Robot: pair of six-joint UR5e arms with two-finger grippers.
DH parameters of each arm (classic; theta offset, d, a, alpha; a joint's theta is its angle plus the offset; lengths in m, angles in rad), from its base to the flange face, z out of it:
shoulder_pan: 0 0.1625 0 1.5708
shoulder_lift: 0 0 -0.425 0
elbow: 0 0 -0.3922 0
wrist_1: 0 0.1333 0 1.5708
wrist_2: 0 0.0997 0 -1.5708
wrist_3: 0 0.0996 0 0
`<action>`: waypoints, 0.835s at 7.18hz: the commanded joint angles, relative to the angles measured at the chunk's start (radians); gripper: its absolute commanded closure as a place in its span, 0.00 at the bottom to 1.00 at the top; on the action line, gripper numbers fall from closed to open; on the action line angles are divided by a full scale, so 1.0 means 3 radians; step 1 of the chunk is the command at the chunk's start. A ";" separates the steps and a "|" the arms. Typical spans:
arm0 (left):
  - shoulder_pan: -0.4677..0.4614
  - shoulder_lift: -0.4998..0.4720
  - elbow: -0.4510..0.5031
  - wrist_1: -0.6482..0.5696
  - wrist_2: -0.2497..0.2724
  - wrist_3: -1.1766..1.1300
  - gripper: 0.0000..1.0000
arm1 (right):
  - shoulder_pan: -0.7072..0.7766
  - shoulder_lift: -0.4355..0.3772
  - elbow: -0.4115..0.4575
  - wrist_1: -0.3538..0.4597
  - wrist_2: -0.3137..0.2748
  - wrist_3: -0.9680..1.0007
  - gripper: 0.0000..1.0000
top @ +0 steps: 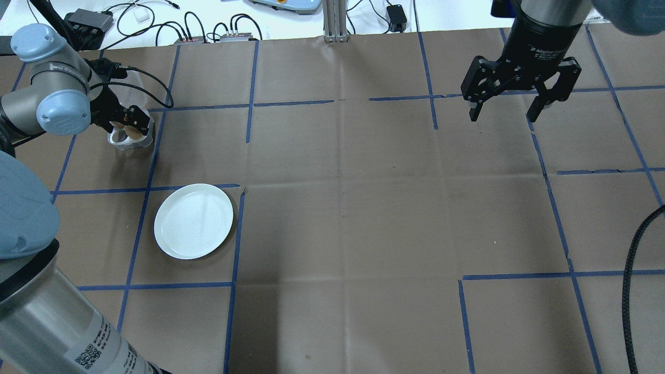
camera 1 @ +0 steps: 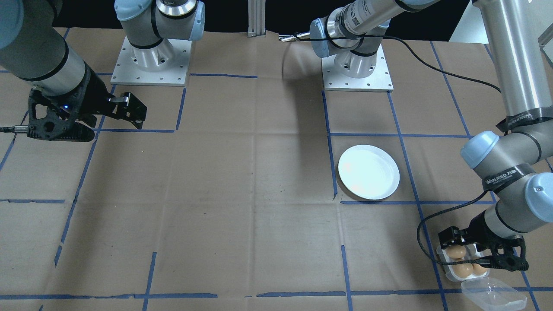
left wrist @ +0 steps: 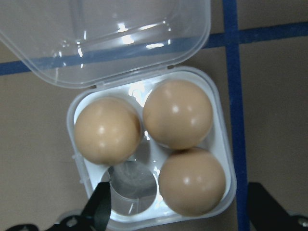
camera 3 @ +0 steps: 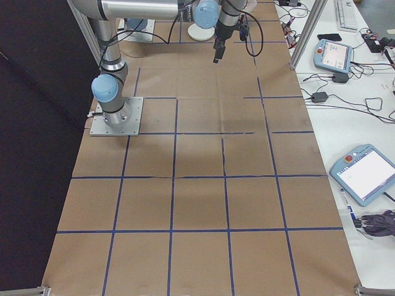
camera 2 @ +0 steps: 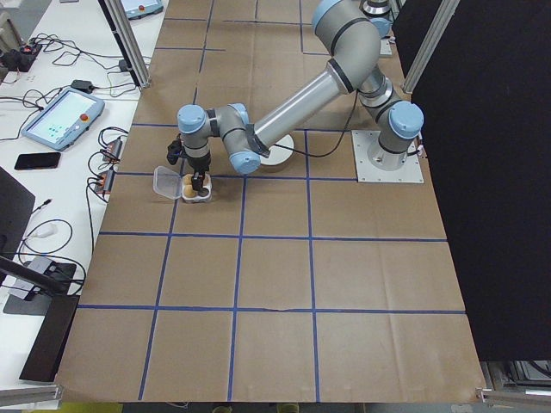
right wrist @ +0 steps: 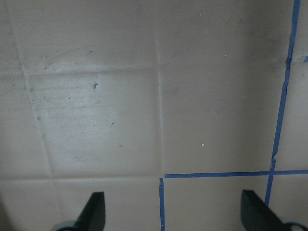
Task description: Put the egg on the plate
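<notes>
Brown paper table [top: 363, 208] gridded with blue tape [top: 236, 234], black curtain behind the bases, cables and tablets on the white bench alongside. Left gripper [left wrist: 178, 211] spread wide, hanging right over the clear egg tray [left wrist: 86, 168], lid [left wrist: 96, 38] flipped back; three brown eggs [left wrist: 178, 113] seated, one hole bare, nothing gripped. White plate [top: 193, 221] bare, near the tray but apart, one tape square closer to the robot. Right gripper [top: 506, 111] wide too, holding nothing, above bare paper well away.
</notes>
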 commanded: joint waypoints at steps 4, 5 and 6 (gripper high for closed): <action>-0.0018 0.0015 0.0002 -0.0003 -0.0033 -0.0088 0.38 | 0.0000 0.0000 0.0000 0.0000 0.0002 0.0000 0.00; -0.0018 0.0020 0.0002 -0.0003 -0.0043 -0.0088 0.44 | 0.0000 0.0000 0.0000 0.0000 0.0002 0.0000 0.00; -0.0023 0.0025 -0.0003 -0.0003 -0.0043 -0.0093 0.53 | 0.0000 0.0000 0.0000 0.0000 -0.0003 0.0000 0.00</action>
